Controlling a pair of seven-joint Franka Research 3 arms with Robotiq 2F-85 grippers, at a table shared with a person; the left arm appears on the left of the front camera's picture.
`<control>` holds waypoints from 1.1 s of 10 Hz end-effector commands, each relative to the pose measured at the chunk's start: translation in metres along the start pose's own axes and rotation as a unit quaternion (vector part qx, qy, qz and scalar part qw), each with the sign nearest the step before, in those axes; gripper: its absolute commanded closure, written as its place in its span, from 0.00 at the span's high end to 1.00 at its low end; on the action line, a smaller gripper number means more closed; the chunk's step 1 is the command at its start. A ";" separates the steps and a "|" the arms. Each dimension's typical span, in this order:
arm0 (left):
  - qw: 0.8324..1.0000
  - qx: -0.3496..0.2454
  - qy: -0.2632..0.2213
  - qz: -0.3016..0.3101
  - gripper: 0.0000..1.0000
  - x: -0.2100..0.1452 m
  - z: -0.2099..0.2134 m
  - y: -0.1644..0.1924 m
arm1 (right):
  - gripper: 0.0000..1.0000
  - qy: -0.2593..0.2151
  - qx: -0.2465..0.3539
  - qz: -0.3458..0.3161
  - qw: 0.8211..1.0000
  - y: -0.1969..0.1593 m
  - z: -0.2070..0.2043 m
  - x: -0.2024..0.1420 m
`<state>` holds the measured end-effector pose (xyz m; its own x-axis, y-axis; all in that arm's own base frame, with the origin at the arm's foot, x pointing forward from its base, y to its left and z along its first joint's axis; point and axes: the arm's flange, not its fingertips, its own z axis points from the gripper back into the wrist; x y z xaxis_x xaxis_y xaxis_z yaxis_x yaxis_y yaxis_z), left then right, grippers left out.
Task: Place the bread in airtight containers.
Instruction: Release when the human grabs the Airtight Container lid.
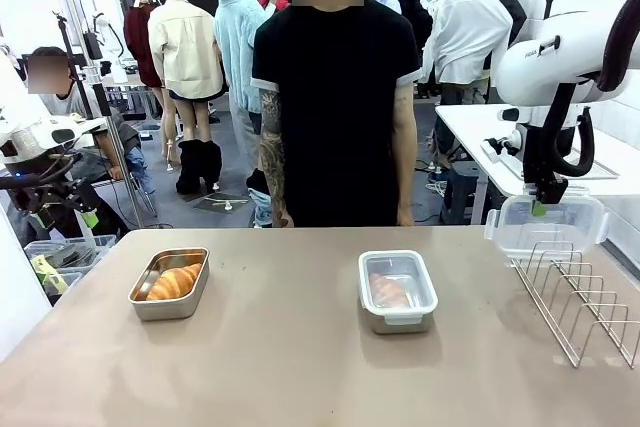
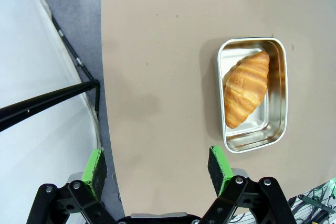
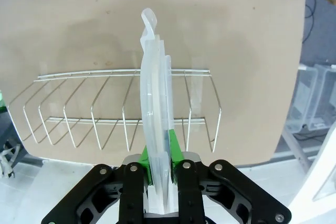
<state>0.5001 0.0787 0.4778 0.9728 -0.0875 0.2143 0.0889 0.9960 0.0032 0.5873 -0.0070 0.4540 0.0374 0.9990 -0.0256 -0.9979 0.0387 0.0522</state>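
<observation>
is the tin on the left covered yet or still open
Open. The left tin has no lid: its croissant lies bare inside. The right gripper holds a clear lid above the wire rack.

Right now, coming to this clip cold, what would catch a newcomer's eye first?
Probably the right gripper, shut on a translucent lid held on edge above the wire rack at the table's right end. Next, the open tin on the left with a golden croissant lying in it, and the lidded tin near the middle. The left gripper hangs open beside the open tin.
</observation>
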 end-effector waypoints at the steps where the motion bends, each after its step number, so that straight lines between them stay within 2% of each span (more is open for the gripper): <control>1: 1.000 0.014 -0.004 0.007 1.00 -0.001 0.000 0.000 | 0.00 0.002 0.005 0.000 1.000 -0.004 -0.009 -0.001; 3: 1.000 0.014 -0.004 0.007 1.00 -0.001 0.000 0.000 | 0.00 0.000 0.003 0.000 1.000 -0.002 -0.005 0.000; 4: 1.000 0.014 -0.004 0.007 1.00 -0.001 0.000 0.000 | 0.00 0.009 -0.020 0.002 1.000 0.019 0.011 0.010; 6: 1.000 0.014 -0.004 0.007 1.00 -0.001 0.000 0.000 | 0.00 0.046 -0.103 0.040 0.993 0.074 0.053 0.039; 7: 1.000 0.014 -0.004 0.007 1.00 -0.001 0.000 0.000 | 0.00 0.055 -0.126 0.063 0.988 0.087 0.071 0.054; 9: 1.000 0.014 -0.004 0.007 1.00 -0.001 0.000 0.000 | 0.00 0.080 -0.178 0.103 0.975 0.095 0.105 0.080; 11: 1.000 0.014 -0.004 0.007 1.00 -0.001 0.000 0.000 | 0.00 0.077 -0.231 0.159 0.957 0.086 0.127 0.101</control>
<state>0.5001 0.0783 0.4780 0.9727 -0.0882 0.2148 0.0896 0.9960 0.0034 0.4955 0.1042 0.5916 -0.2136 0.9524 -0.2175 -0.9085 -0.2755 -0.3141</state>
